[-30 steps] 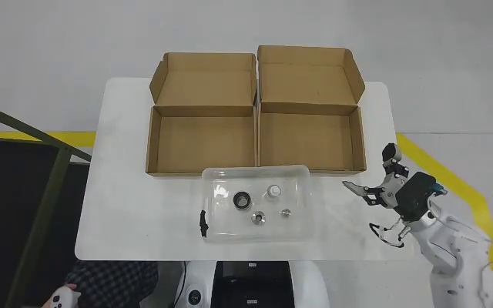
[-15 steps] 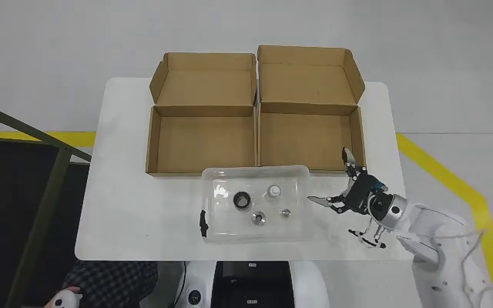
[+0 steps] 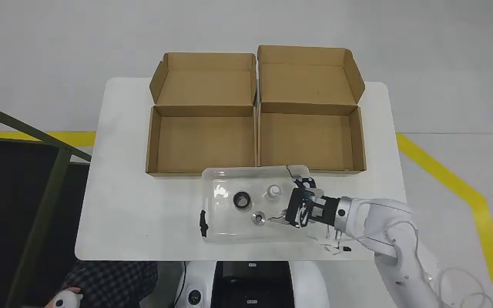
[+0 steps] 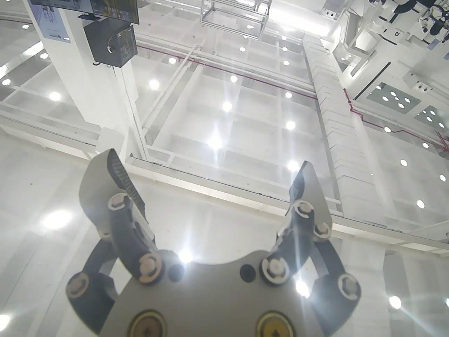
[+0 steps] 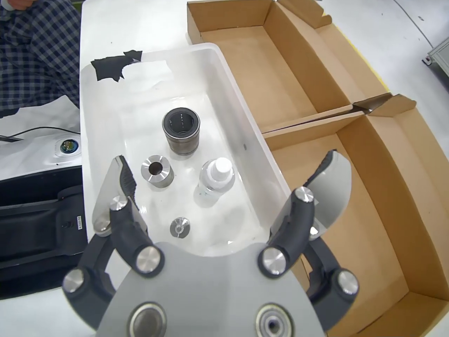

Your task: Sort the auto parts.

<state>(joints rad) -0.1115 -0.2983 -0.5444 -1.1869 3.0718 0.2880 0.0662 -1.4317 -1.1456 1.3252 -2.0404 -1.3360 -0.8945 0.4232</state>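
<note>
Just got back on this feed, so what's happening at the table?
The right tool hangs open and empty over the bin's end. In the bin stand four parts: a bearing, a bushing, a bottle and a small disc. None is gripped. The left box and right box behind are empty, so no part is sorted yet. The left tool is open too, pointing at the ceiling.

The right arm (image 3: 385, 223) wears a smooth white shell, turning black at the wrist. The right hand (image 5: 226, 159) has a grey metal palm plate, black linkage bars joined by round silver screws (image 5: 147, 259), and two curved silver fingers (image 5: 336, 184) lined with ribbed black pads (image 5: 126, 180). The left hand (image 4: 207, 159) is built alike.
</note>
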